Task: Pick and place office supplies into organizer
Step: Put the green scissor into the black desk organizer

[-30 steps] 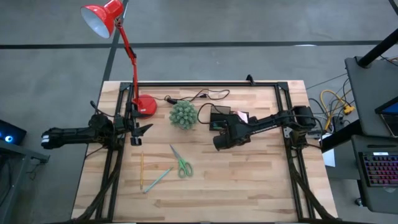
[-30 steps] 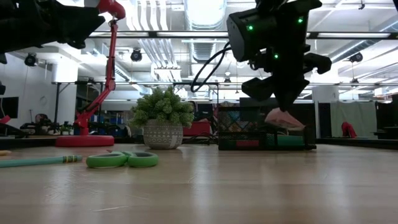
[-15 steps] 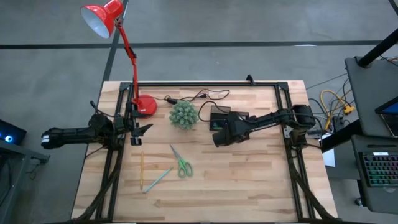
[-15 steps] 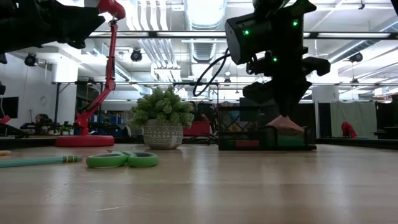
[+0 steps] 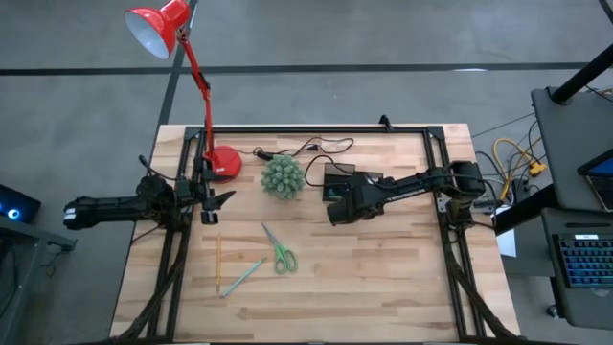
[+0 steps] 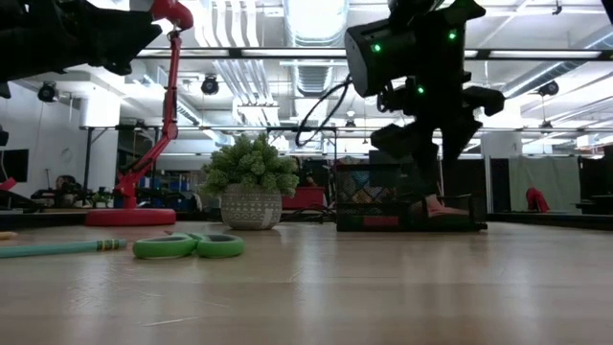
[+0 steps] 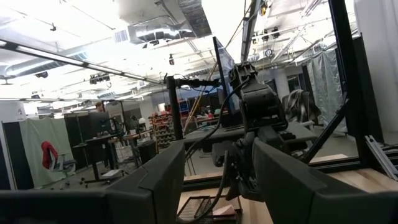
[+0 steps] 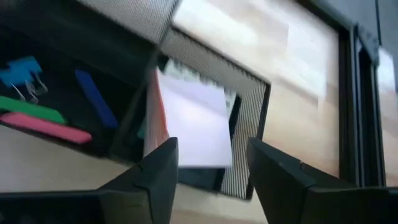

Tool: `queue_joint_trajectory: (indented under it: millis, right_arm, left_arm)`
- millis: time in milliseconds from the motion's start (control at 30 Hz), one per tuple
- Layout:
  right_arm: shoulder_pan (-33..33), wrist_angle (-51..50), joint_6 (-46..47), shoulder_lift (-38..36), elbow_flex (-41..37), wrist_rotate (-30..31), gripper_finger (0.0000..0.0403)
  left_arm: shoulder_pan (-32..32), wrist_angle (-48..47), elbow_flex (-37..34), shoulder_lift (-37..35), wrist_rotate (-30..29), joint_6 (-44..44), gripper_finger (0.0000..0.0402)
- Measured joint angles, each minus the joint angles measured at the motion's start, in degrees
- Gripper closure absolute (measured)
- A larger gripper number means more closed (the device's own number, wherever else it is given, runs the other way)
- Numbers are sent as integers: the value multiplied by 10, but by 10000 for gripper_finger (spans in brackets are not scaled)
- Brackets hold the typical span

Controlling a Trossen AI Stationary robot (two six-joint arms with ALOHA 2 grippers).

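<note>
From above, the right gripper (image 5: 337, 196) hangs over the black organizer (image 5: 339, 174), which sits on the worktop (image 5: 383, 278) just beside the fuzzy green plant (image 5: 283, 177). The gripper's fingers cannot be made out here. The left gripper (image 5: 213, 199) waits at the left side of the worktop, near the red lamp (image 5: 226, 163), its fingers spread and empty. The green scissors (image 5: 280, 251), the yellow pencil (image 5: 217, 263) and the light green pen (image 5: 245, 276) lie well apart from the right gripper, nearer the left one.

At table height, the right gripper (image 6: 431, 158) reaches down into the organizer (image 6: 402, 199), and a pink sticky-note pad (image 6: 446, 205) rests inside just beneath it. The scissors (image 6: 188, 246) and pen (image 6: 57, 248) lie flat in the foreground.

Past the left wrist, that arm's two dark fingers (image 7: 155, 183) stand apart with nothing between them; the right arm shows beyond, above the organizer (image 7: 202, 208).

Past the right wrist, the fingers (image 8: 158, 171) stand wide apart. The sticky-note pad (image 8: 189, 121) lies in a mesh compartment of the organizer (image 8: 245, 149), directly beyond the gap, not gripped by either finger. A blue binder clip (image 8: 25, 71) and a pink bit (image 8: 46, 127) lie in the neighbouring compartment.
</note>
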Motion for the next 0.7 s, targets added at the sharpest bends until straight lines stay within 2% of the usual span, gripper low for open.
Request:
queue_joint_trajectory:
  millis: [133,333,467,700]
  right_arm:
    - [22,1,-21,0,20,63,219]
    - [100,18,-28,0,33,157,234]
    - [158,98,-113,0,32,153,251]
    - [235,253,-257,0,30,107,280]
  left_arm:
    - [0,0,0,0,0,0,226]
    - [0,-2,0,0,0,0,226]
    - [0,-2,0,0,0,-2,226]
    - [0,-2,0,0,0,-6,226]
